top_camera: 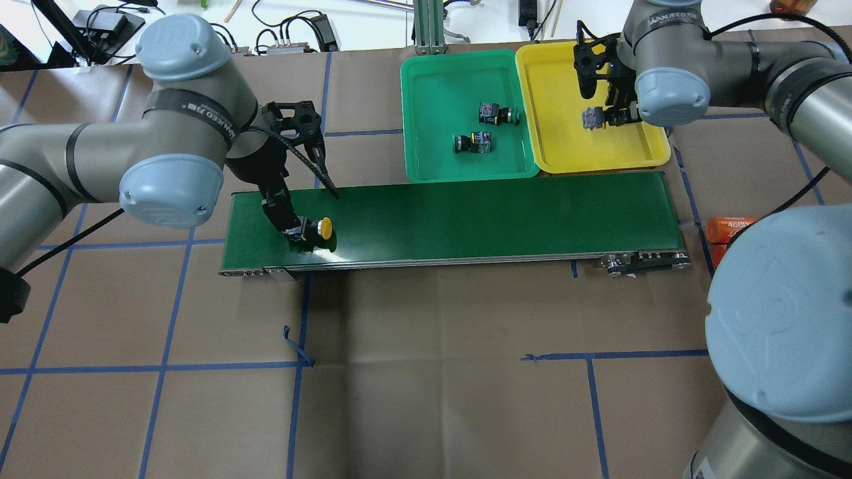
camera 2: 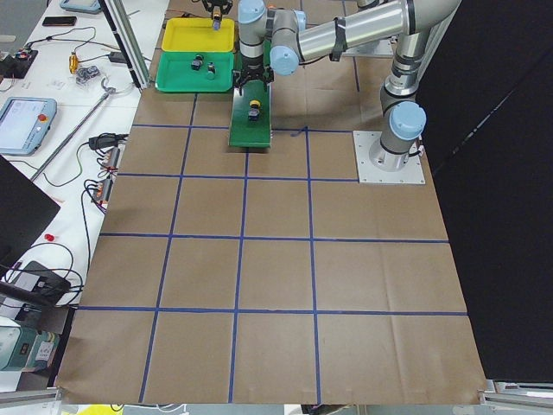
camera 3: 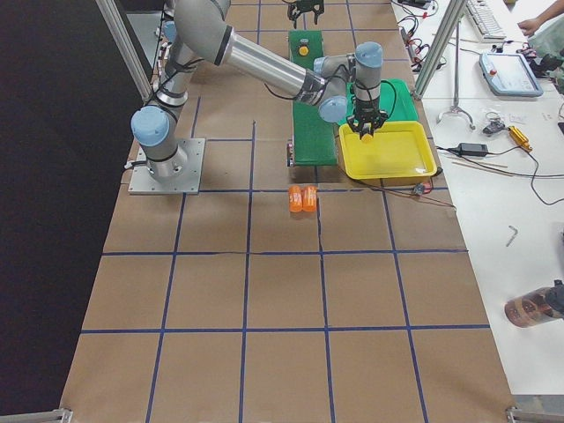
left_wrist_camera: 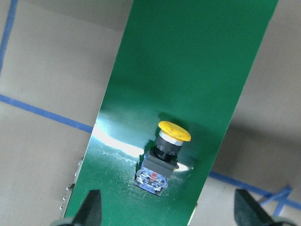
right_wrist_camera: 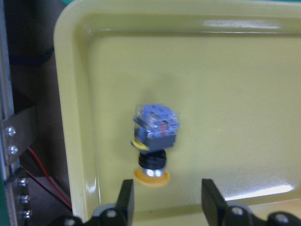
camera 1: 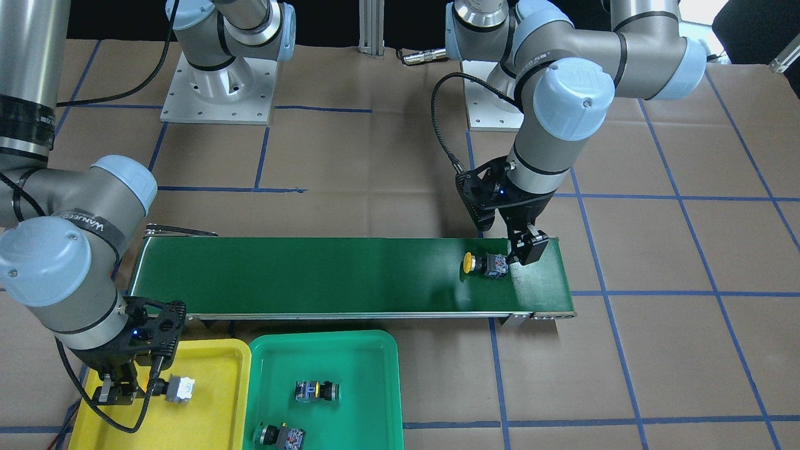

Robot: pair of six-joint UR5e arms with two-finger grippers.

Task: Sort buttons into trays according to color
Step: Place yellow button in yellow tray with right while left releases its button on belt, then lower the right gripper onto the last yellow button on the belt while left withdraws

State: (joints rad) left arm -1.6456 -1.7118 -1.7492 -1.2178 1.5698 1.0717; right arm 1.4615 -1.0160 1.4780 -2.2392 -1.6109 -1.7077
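Note:
A yellow-capped button (camera 1: 484,264) (top_camera: 318,229) lies on its side at one end of the dark green conveyor belt (camera 1: 312,275). My left gripper (camera 1: 528,247) (left_wrist_camera: 171,214) hovers just behind the button's body, open, with its fingers well apart. My right gripper (right_wrist_camera: 168,197) (top_camera: 616,116) is open over the yellow tray (camera 1: 206,350) (top_camera: 566,80). Another yellow-capped button (right_wrist_camera: 154,129) (camera 1: 180,389) sits just beyond its fingertips, blurred and touching neither finger. Two more buttons (camera 1: 317,391) (camera 1: 279,434) lie in the green tray (camera 1: 350,350) (top_camera: 439,86).
The two trays sit side by side against the belt's long edge. Two orange cylinders (top_camera: 729,229) (camera 3: 302,198) lie off the belt's end near the right arm. Both arm base plates (camera 1: 215,100) stand behind the belt. A person's hand (camera 3: 533,22) shows at a side bench.

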